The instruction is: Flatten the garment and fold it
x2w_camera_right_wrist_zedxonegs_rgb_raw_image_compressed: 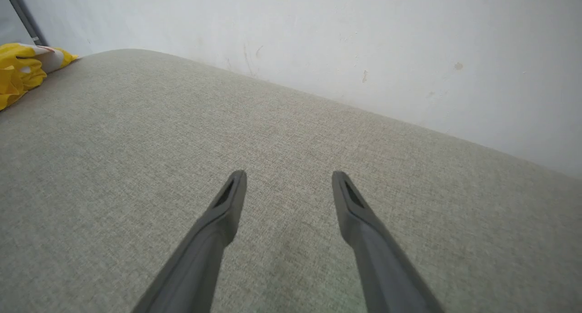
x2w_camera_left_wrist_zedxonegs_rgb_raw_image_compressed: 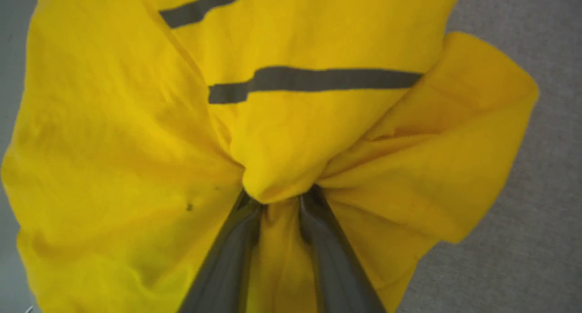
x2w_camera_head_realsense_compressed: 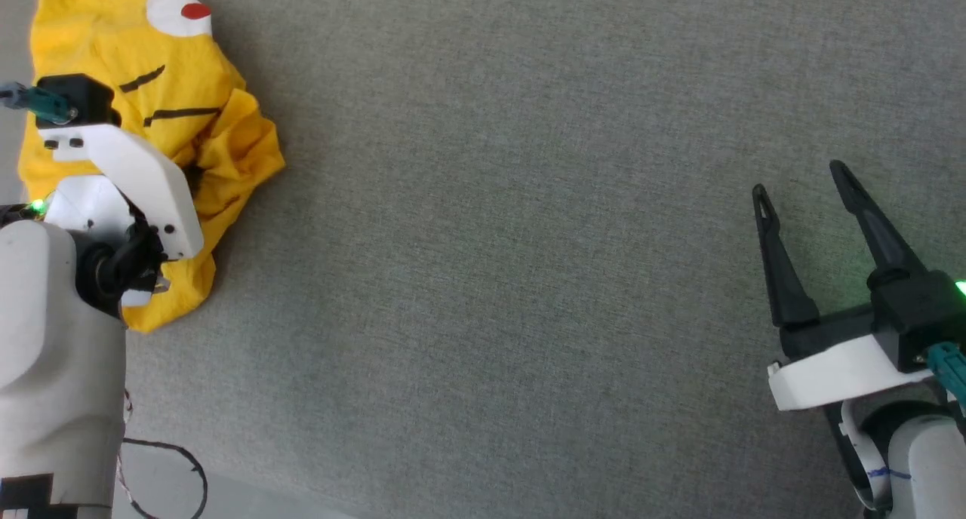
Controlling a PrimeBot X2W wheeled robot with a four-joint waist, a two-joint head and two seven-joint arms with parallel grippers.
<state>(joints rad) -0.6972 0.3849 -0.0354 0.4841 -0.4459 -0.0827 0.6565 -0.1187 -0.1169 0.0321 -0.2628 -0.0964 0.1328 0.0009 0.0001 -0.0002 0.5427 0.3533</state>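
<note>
- Three views, and each adds something.
- Head view: the crumpled bright yellow thin-cloth garment [x2w_camera_head_realsense_compressed: 234, 138] lies bunched at 10 o'clock on the grey woven fabric surface [x2w_camera_head_realsense_compressed: 528, 277]. A white round patch with a red dot [x2w_camera_head_realsense_compressed: 177, 10] sits at its 12 o'clock end.
- Same view: the pale rounded left forearm [x2w_camera_head_realsense_compressed: 53, 338] comes up from 8 o'clock. Its white wrist housing sits over the cloth and hides the fingers.
- Left wrist view fills that gap: the left gripper [x2w_camera_left_wrist_zedxonegs_rgb_raw_image_compressed: 279, 199], with two long dark fingers, is pinched onto a gathered fold of the garment [x2w_camera_left_wrist_zedxonegs_rgb_raw_image_compressed: 113, 122]. Cloth bulges past the tips and creases radiate from the pinch.
- Also there: two black printed lines [x2w_camera_left_wrist_zedxonegs_rgb_raw_image_compressed: 313, 78] toward 12 o'clock, and a small dark spot [x2w_camera_left_wrist_zedxonegs_rgb_raw_image_compressed: 189, 207] at 8 o'clock of the pinch. Can't tell if it's a hole or a mark.
- Right wrist view adds a scuffed white wall [x2w_camera_right_wrist_zedxonegs_rgb_raw_image_compressed: 318, 40] beyond the surface's far edge. The garment [x2w_camera_right_wrist_zedxonegs_rgb_raw_image_compressed: 18, 72] shows at the 10 o'clock edge, well apart.
- Right gripper [x2w_camera_head_realsense_compressed: 798, 178] is at 4 o'clock in the head view, pointing toward 11 o'clock. Its fingers [x2w_camera_right_wrist_zedxonegs_rgb_raw_image_compressed: 227, 213] are spread wide with nothing between them, over bare surface.
- Thin black cable loop [x2w_camera_head_realsense_compressed: 200, 474] at 7 o'clock in the head view.
</note>
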